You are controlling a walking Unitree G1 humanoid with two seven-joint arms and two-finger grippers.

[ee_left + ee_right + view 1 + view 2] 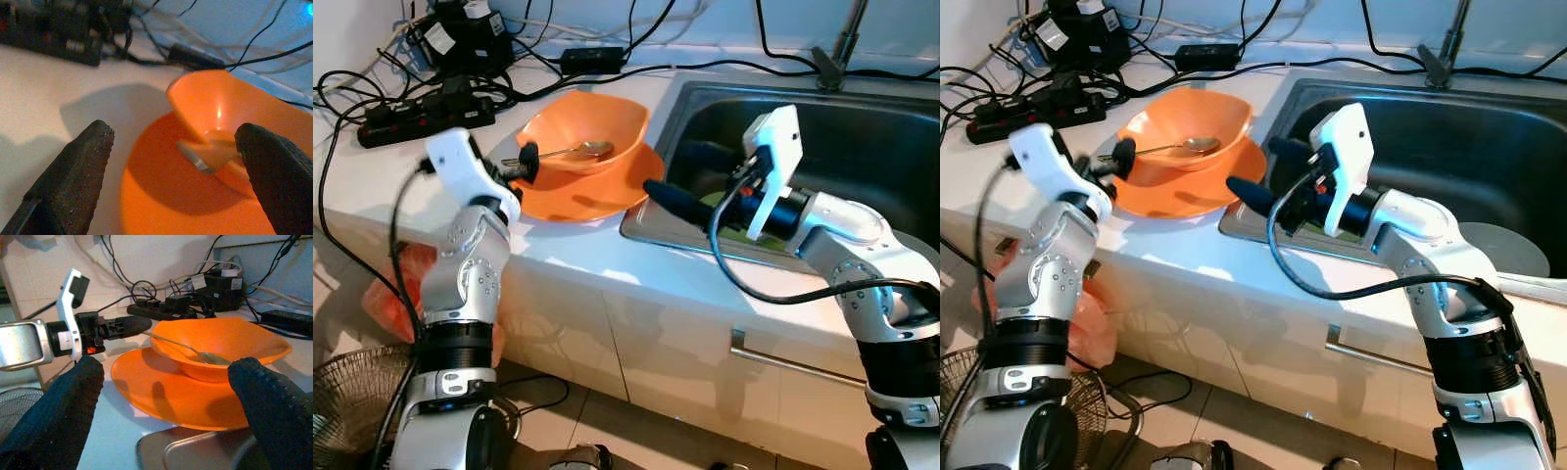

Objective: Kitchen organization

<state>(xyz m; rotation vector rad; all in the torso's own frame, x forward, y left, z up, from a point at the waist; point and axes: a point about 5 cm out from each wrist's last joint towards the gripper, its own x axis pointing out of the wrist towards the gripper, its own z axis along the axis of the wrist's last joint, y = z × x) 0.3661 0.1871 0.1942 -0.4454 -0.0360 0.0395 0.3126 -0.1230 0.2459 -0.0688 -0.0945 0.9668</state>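
Sink [862, 147], stainless steel, is set in a white counter [607, 259]; a green item lies inside it behind the right gripper's fingers, too hidden to identify. Orange plate [573, 196] rests on the counter just beside the sink rim, carrying an orange bowl [592, 122]. A metal spoon [573, 151] lies in the bowl, handle reaching over the rim toward the left gripper [524, 164]. Left gripper's fingers are spread wide, holding nothing, with the bowl and spoon handle ahead between them. Right gripper [1253, 171] sits at the sink edge, fingers parted and empty, one fingertip just beside the plate. A power strip [421, 117] and cables lie beyond the bowl.
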